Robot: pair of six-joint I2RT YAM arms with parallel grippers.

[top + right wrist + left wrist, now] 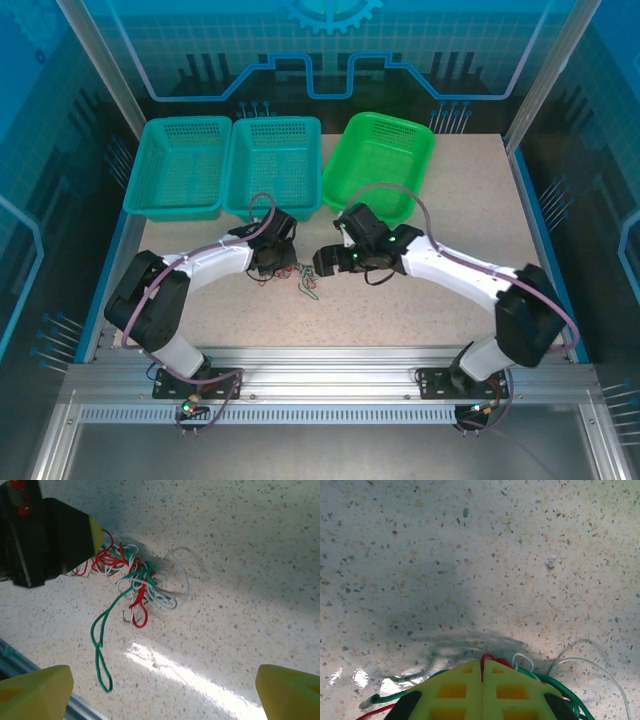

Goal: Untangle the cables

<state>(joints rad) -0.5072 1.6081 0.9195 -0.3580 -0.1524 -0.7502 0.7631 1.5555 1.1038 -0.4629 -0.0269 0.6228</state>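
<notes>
Surface: pale speckled table inside blue-lit enclosure walls.
Far edge: two teal baskets, one green basket.
Centre front: cables, a red, white and green tangle.
left gripper: clamped on a red strand.
right gripper: spread wide, near the tangle.

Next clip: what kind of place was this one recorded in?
Probably a lab or demo robot cell, not a home: two arms bolted to an aluminium frame, a speckled table walled by blue printed panels, and three baskets set out behind a tangle of cables.
</notes>
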